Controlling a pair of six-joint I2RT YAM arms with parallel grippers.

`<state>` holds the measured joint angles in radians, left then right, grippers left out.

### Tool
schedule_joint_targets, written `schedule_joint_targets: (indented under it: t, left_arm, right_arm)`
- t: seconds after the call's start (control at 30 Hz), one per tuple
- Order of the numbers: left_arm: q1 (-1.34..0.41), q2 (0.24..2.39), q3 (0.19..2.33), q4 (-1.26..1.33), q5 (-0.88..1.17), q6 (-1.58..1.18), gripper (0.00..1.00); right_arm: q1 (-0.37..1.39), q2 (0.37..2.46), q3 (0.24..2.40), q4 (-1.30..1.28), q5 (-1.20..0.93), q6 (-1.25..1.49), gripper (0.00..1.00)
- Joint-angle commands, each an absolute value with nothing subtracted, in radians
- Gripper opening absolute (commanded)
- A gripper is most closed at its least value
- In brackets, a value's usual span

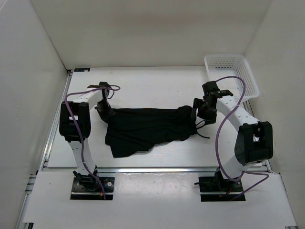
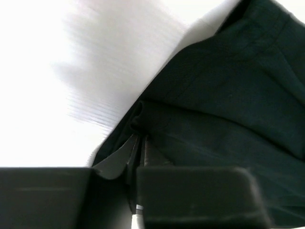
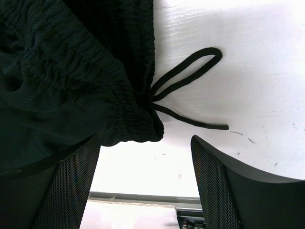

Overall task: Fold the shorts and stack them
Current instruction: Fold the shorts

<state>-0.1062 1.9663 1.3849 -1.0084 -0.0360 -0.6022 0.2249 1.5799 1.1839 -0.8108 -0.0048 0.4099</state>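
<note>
The black shorts lie spread and rumpled across the middle of the white table, waistband to the right, legs to the left. My left gripper is shut on a corner of the shorts at their far left; in the left wrist view its fingers pinch the dark fabric. My right gripper is open just above the waistband end. In the right wrist view the gathered waistband and the thin drawstring lie on the table between and beyond the open fingers.
A white mesh basket stands at the far right corner of the table. White walls close in the table on three sides. A metal rail runs along the near edge of the table.
</note>
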Motion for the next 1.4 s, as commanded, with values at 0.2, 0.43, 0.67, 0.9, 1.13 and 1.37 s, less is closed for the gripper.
schedule_joint_targets:
  t: [0.2, 0.43, 0.67, 0.9, 1.13, 1.37]
  left_arm:
    - [-0.110, 1.901, 1.443, -1.005, -0.064, -0.595, 0.10]
    - [-0.110, 1.859, 1.453, -1.014, -0.074, -0.604, 0.10]
    - [-0.110, 1.809, 1.483, -1.046, -0.064, -0.604, 0.10]
    - [-0.110, 1.729, 1.551, -1.137, -0.075, -0.595, 0.10]
    - [-0.130, 1.724, 1.675, -1.229, -0.126, -0.595, 0.10]
    - [-0.130, 1.934, 1.934, -1.267, -0.144, -0.595, 0.10]
  right_arm:
    - [0.224, 1.667, 1.333, -0.744, -0.113, 0.413, 0.82]
    - [0.242, 1.813, 1.413, -0.696, -0.160, 0.433, 0.67]
    - [0.252, 1.758, 1.367, -0.675, -0.086, 0.485, 0.00]
    - [0.252, 1.632, 1.308, -0.713, -0.042, 0.495, 0.00]
    - [0.252, 1.589, 1.299, -0.758, 0.029, 0.495, 0.00]
    - [0.252, 1.643, 1.342, -0.746, 0.058, 0.505, 0.00]
